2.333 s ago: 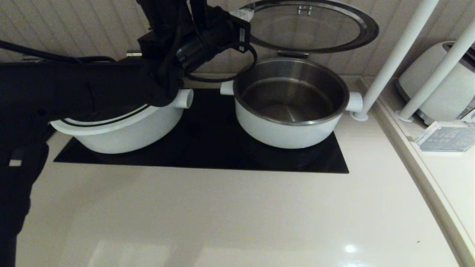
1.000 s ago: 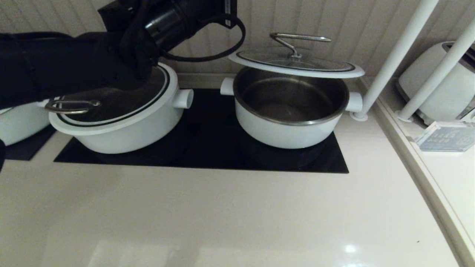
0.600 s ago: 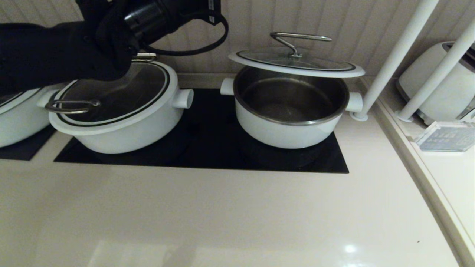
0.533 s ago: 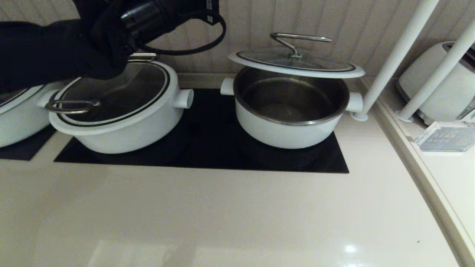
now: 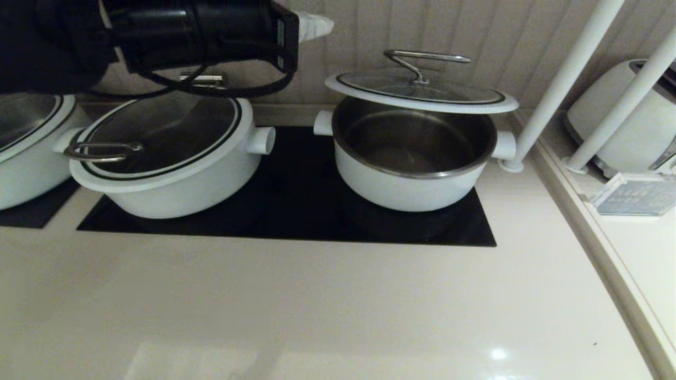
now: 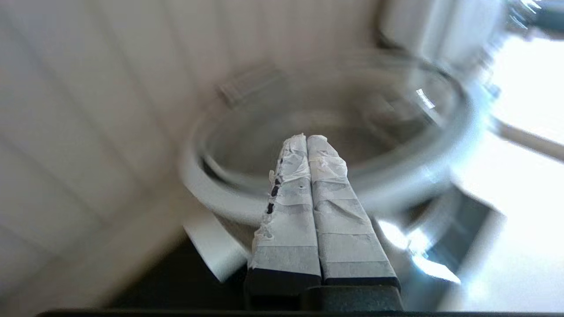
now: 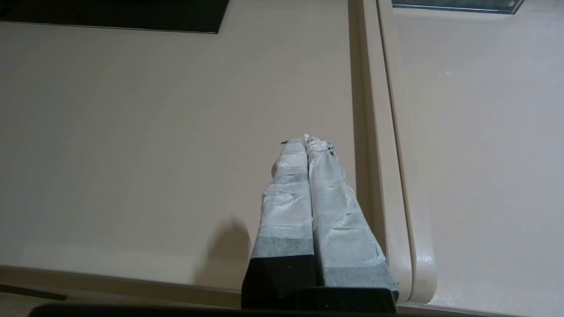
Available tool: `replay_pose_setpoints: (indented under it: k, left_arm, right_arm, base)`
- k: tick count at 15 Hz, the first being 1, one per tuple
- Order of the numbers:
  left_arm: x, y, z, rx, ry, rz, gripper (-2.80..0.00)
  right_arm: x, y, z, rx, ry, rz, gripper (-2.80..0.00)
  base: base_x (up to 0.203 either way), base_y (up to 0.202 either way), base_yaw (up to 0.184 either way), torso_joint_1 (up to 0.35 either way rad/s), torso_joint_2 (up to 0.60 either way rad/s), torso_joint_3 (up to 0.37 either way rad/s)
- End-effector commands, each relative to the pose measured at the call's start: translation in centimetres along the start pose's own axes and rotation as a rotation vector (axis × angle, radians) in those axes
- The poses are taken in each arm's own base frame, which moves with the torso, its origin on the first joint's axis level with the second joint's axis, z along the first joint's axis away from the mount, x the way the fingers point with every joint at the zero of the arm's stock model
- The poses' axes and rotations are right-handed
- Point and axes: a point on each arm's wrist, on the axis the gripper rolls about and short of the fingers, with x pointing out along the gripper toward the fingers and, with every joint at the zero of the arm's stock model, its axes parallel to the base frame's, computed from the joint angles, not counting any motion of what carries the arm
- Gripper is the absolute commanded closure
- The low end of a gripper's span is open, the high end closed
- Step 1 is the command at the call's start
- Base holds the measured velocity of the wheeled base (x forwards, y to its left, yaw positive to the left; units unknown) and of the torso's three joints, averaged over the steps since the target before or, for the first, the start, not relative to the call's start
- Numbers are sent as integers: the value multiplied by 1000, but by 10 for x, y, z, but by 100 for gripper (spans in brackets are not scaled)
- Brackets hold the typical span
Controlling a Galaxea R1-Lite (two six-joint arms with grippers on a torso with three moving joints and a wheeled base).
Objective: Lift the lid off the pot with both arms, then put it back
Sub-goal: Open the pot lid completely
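The lid (image 5: 421, 91) sits askew on the back rim of the pot (image 5: 414, 153), tipped up at the front, on a black cooktop (image 5: 296, 211); the left gripper (image 6: 307, 145), fingers pressed together, hangs high to the lid's left, empty; the right gripper (image 7: 307, 143), also pressed together, hovers over the beige surface (image 7: 154, 132).

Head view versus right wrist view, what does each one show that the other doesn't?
Only the head view shows the pot with the lid resting tilted on its back rim, the second lidded pot, and the left arm raised at upper left. Only the right wrist view shows the right hand, shut, over bare counter beside a raised ridge. Both show the beige counter and the black cooktop.
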Motion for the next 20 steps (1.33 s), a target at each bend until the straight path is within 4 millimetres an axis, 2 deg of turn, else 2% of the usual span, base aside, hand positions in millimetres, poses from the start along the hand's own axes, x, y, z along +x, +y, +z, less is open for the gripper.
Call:
replay_pose_setpoints:
  k: [1,4,6,9,14,17,20]
  left_arm:
    - [-18,-13,-9,-30,60,-45,0]
    - [-29,-36,-37,-78,161,-115,0]
    - [-26,-49,-48,-82,179,-152,0]
    - [-8,-50,-66,-61,132,-139,0]
    - [9,-50,-89,-71,176,-137,0]
    - [22,-47,-97,-52,144,-96,0]
    - [32,-42,-96,-24,103,-57,0]
  right_arm:
    - [0,0,0,-1,1,2,0]
    - [0,0,0,-2,1,1,0]
    - [0,0,0,0,1,3,0]
    - [0,0,0,-1,1,3,0]
    - [0,0,0,-2,1,1,0]
    - [0,0,0,-1,1,1,0]
    - [0,0,0,-1,1,1,0]
  base:
    - [0,0,0,0,0,0]
    - [0,0,0,0,0,0]
    - [0,0,0,0,0,0]
    - [0,0,0,0,0,0]
    - [0,0,0,0,0,0]
    - [0,0,0,0,0,0]
    - [0,0,0,0,0,0]
